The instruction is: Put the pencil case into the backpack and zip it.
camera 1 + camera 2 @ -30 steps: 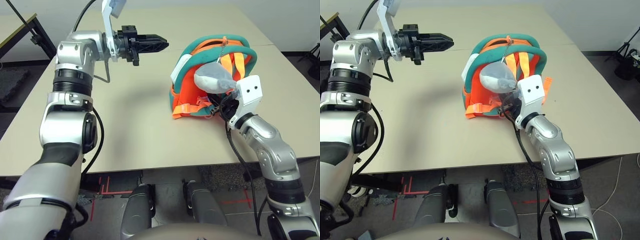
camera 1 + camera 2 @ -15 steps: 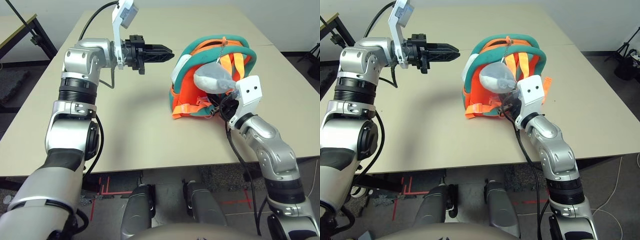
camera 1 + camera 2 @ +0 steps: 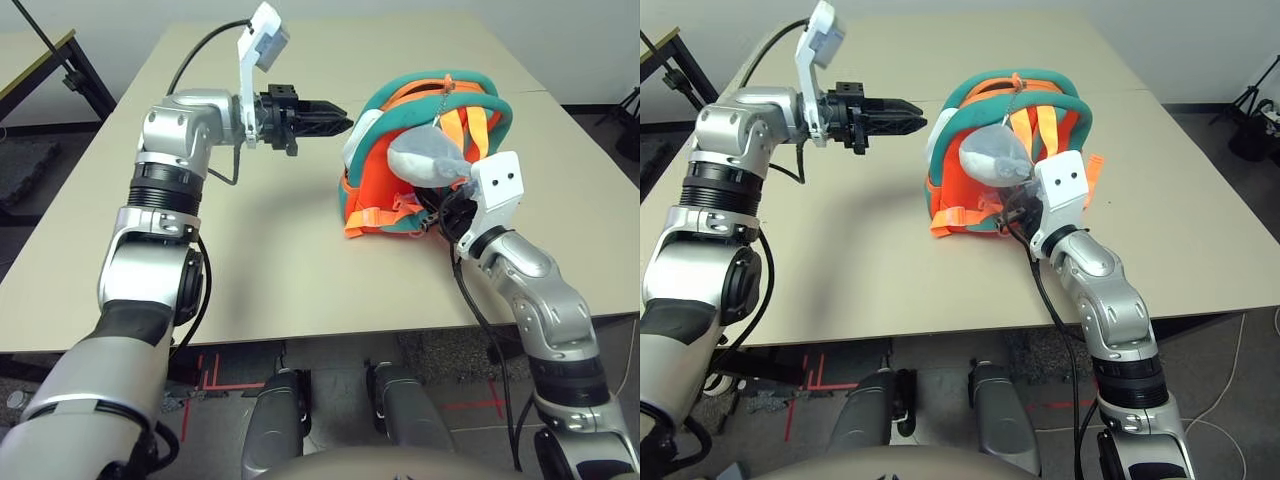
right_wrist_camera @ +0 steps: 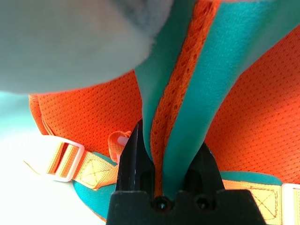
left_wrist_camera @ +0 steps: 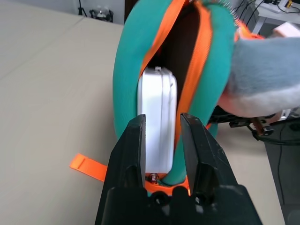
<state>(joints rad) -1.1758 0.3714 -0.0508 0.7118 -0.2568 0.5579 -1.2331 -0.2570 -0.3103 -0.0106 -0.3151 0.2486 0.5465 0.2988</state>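
The orange backpack [image 3: 375, 190] with teal trim lies right of the table's middle, its grey plush charm [image 3: 425, 160] on top. The white pencil case [image 5: 159, 117] stands in the backpack's open slot, one rounded end sticking out on the left side [image 3: 360, 132]. My left gripper [image 3: 345, 123] hangs just left of that end. Its fingers are a narrow gap apart with nothing between them. At the backpack's near right corner, my right gripper [image 4: 164, 159] is shut on a teal and orange padded strap [image 4: 187, 93].
The beige table [image 3: 260, 250] stretches bare to the left and in front of the backpack. Its front edge runs close below my right arm. Another dark-framed table [image 3: 30, 70] stands at the far left.
My left gripper has moved right and slightly down, from a few centimetres away to just beside the pencil case's exposed end. The right arm and the backpack have not moved.
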